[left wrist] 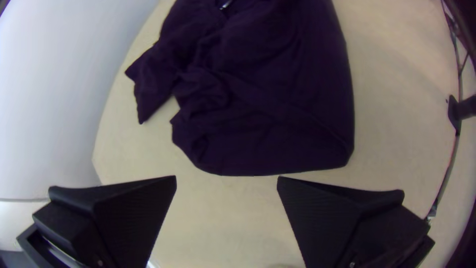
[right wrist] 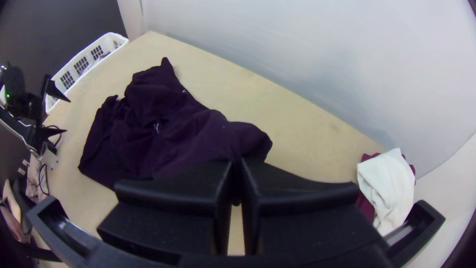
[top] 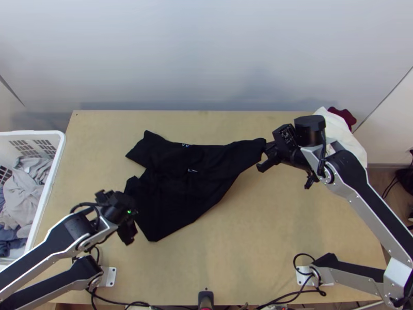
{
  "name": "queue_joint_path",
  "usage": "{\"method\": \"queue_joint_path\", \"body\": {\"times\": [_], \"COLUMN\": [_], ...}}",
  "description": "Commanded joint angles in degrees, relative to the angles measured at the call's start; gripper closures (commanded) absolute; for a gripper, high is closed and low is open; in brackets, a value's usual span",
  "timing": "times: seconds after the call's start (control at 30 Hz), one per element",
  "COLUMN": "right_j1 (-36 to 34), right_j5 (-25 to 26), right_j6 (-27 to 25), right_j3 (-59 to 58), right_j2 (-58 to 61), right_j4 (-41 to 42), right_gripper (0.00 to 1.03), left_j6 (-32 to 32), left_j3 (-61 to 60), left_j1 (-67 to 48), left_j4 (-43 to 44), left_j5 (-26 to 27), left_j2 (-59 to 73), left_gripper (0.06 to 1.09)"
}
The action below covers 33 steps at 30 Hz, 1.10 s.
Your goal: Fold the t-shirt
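Note:
The black t-shirt (top: 180,175) lies bunched and unevenly spread across the table's middle and left, its right part drawn out toward my right gripper (top: 265,155). In the right wrist view, my right gripper (right wrist: 237,166) is shut on that end of the t-shirt (right wrist: 163,124). My left gripper (top: 132,222) is at the cloth's lower left. Seen from the left wrist, the t-shirt (left wrist: 277,94) lies beyond my left gripper (left wrist: 227,181), which is open with nothing between its fingers.
A white basket (top: 49,178) with grey and blue cloths stands at the table's left. White cloth (top: 340,129) and dark red cloth (top: 343,116) lie at the back right corner, behind the right arm. Cables run along the near edge.

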Motion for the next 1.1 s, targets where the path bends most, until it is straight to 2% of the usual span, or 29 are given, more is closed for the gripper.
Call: {"method": "queue_joint_path", "body": {"times": [0.0, 0.3, 0.63, 0.83, 1.07], "right_j1": [0.8, 1.2, 0.7, 0.5, 0.2], "right_j5": [1.1, 2.3, 2.4, 2.7, 3.2], "right_j6": [0.3, 0.6, 1.1, 0.8, 0.5], "right_j3": [-0.3, -2.4, -2.9, -3.9, -4.2], "right_j2": [0.5, -1.4, -2.0, -2.1, -2.1], "right_j4": [0.0, 0.0, -0.6, -0.6, -0.5], "right_gripper": [0.99, 0.99, 0.99, 0.99, 0.99], "left_j6": [-4.4, -19.9, -28.8, -36.9, -40.0], "left_j3": [-2.2, 0.6, 4.1, 6.0, 6.1], "left_j1": [-3.0, 5.7, 11.0, 11.2, 9.4], "left_j4": [3.0, 9.8, 16.6, 16.1, 13.6], "left_j5": [7.4, 23.3, 23.4, 23.4, 23.4], "left_j2": [5.1, 22.3, 29.8, 31.4, 32.7], "left_gripper": [0.1, 0.1, 0.1, 0.1, 0.1]}}
